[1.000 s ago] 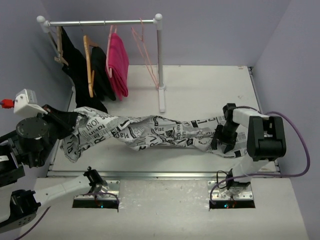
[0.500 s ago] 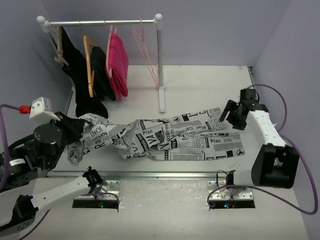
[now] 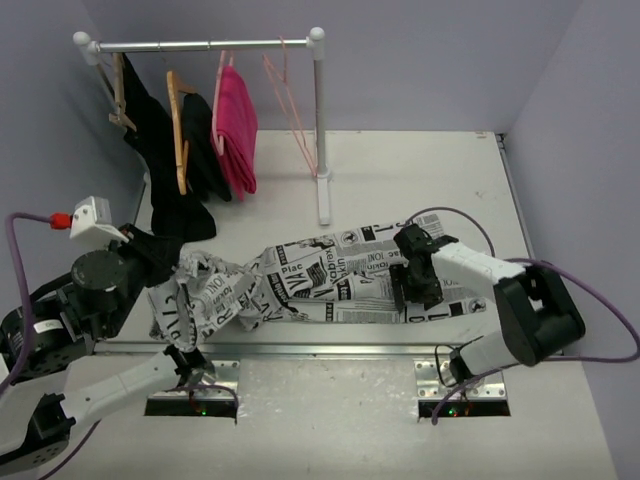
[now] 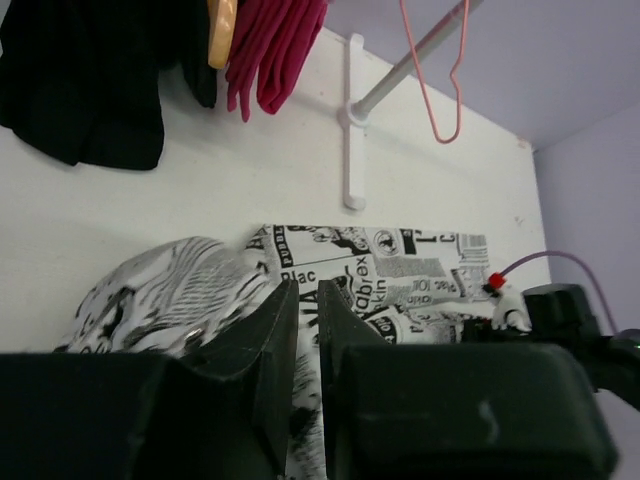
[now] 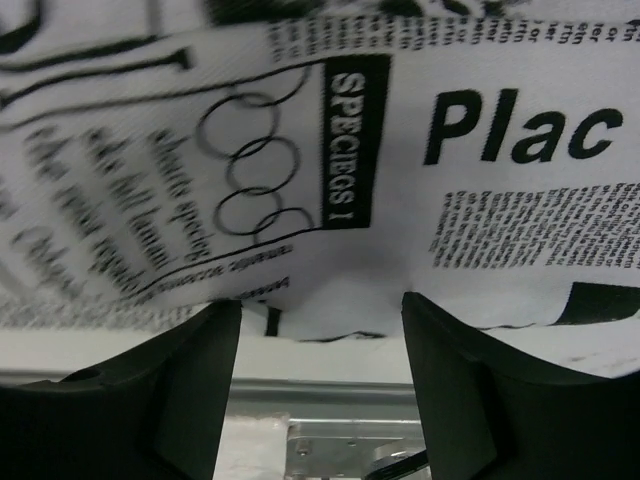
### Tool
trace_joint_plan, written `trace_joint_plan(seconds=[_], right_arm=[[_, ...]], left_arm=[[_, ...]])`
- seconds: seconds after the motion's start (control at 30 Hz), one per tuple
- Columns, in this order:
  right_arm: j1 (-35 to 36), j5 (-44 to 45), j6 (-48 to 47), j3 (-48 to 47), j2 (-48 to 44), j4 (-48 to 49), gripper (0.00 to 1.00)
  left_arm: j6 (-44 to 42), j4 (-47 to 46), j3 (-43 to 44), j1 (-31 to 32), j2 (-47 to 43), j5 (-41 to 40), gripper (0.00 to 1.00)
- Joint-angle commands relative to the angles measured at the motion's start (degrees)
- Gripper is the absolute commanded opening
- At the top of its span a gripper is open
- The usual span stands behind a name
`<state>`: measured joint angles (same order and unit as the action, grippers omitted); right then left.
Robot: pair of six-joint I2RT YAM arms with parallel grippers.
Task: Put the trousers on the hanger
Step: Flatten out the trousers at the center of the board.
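bright, even light; soft shadows

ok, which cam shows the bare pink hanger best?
Top external: the whole hanger shows, hooked on the rail. Left wrist catches only its lower loop, top cropped. Right wrist shows none of it.

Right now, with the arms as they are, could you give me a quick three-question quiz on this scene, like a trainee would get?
1. True or false: the trousers hang on the rail.
2. What does the thin pink hanger carry? A nothing; B a towel; C a hat.
3. Which gripper has its jaws wide open at the trousers?
Key: 1 false, they lie on the table. 2 A. 3 the right gripper.
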<state>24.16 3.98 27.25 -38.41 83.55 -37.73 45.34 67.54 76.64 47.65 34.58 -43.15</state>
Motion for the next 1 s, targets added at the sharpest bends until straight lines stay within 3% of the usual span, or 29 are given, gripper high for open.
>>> trace_joint_plan(seconds=[0.0,0.1,0.2,0.3,0.37,0.4,0.5,0.6,0.67,0.8,0.97], right_arm=[[-3.5,11.0,2.6,-4.4,10.5,-1.4,0.65],[-7.2,14.3,2.7,-7.1,18.7,-2.4,0.69],[-11.2,16.3,1.7,-8.3,18.8,-2.0,0.71],[-21.3,15.3,2.2,-9.0,17.6,-0.6,0.72],[-25.2,7.8,2.9,-9.3,16.1,1.2,0.72],[-26.9,4.0,3.0,-9.6,15.0,2.1,0.71],[-25.9,-1.8,2.4,-10.5,9.9,3.8,0.68],[-19.3,6.0,1.6,-13.1,2.6,1.2,0.7],[-18.0,7.7,1.7,-16.5,-2.1,-2.9,0.7],[-10.2,-3.5,-2.8,-16.8,-8.1,-1.8,0.73],[-2.1,-10.5,-4.1,-13.4,-7.4,-0.6,0.73]], left_arm=[[6.4,-2.0,2.5,0.0,-4.1,-4.9,0.15],[8.7,-2.4,1.5,0.0,-8.6,-8.0,0.18],[7.9,-2.3,2.3,0.1,-9.4,-8.5,0.31],[9.1,1.0,3.8,0.1,-6.9,-8.0,0.69],[11.2,3.1,2.4,0.1,-3.7,-5.2,0.94],[11.4,3.0,1.4,0.1,-2.5,-3.5,0.99],[15.7,4.8,-3.3,0.1,2.6,3.0,1.0],[21.4,5.2,-9.8,0.1,5.8,6.8,1.0],[20.1,0.9,-14.9,0.2,7.6,11.6,1.0],[17.9,-2.1,-19.7,0.1,10.4,16.5,1.0],[12.5,-6.7,-25.4,0.2,14.0,21.2,1.0]])
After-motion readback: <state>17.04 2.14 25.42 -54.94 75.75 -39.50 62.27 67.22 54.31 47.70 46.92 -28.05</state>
